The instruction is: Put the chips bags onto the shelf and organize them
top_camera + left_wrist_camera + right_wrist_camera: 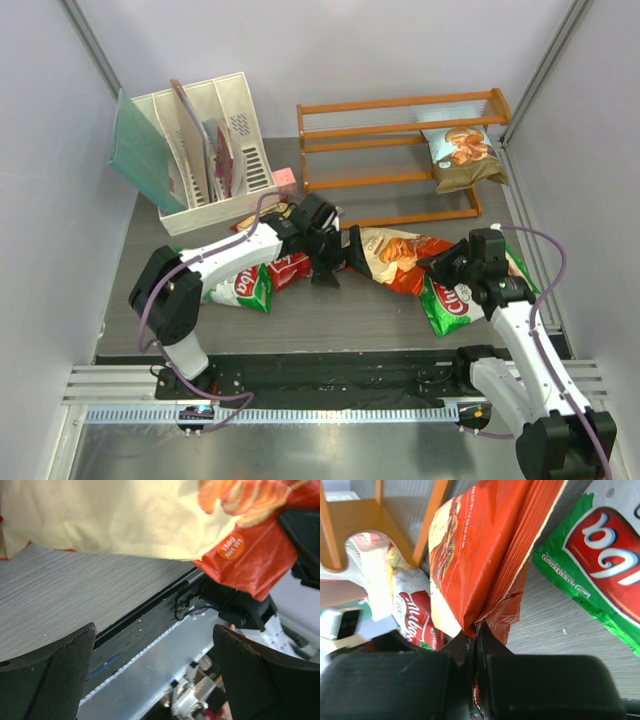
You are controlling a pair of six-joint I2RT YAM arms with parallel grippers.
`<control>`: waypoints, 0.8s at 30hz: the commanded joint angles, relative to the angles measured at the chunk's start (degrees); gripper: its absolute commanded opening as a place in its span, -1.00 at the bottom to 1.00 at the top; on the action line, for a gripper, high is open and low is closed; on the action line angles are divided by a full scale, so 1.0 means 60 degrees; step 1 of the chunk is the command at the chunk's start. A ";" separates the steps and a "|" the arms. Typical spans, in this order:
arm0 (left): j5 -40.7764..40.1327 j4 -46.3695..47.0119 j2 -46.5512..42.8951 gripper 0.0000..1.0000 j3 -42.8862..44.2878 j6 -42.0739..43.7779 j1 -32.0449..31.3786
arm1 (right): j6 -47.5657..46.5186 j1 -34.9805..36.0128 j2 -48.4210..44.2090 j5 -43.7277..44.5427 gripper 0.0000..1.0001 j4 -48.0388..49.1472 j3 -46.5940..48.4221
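A bag [462,155] sits on the shelf's [400,102] right end; a file rack [215,150] stands left; other bags [395,258] lie before it.

The dark grey table [330,320] carries a white organizer [215,150] at its back left and the orange shelf [400,105] at its back right, the two standing apart. A blue-brown bag [462,155] leans at the shelf's right end, seemingly on a lower tier. Across the middle of the table lie a left green bag [245,288], a red bag [290,270] beside it and a right green bag [455,305]; the right gripper holds a cream-orange bag above the table.
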 commanded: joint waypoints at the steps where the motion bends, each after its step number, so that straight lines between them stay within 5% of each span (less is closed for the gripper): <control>1: 0.0291 0.1856 -0.0011 0.97 -0.0660 -0.1081 0.0028 | 0.1170 0.0013 -0.0568 0.0053 -0.98 0.0308 -0.0278; 19: -0.0515 0.4244 0.2230 0.90 -0.0121 -0.2619 -0.0616 | 0.1963 0.0013 -0.2268 -0.0298 -0.98 -0.1449 -0.0279; 24: -0.0252 0.6582 0.2187 0.89 -0.0457 -0.3657 -0.0616 | 0.1758 0.0013 -0.2209 -0.0358 -0.98 -0.1684 -0.0045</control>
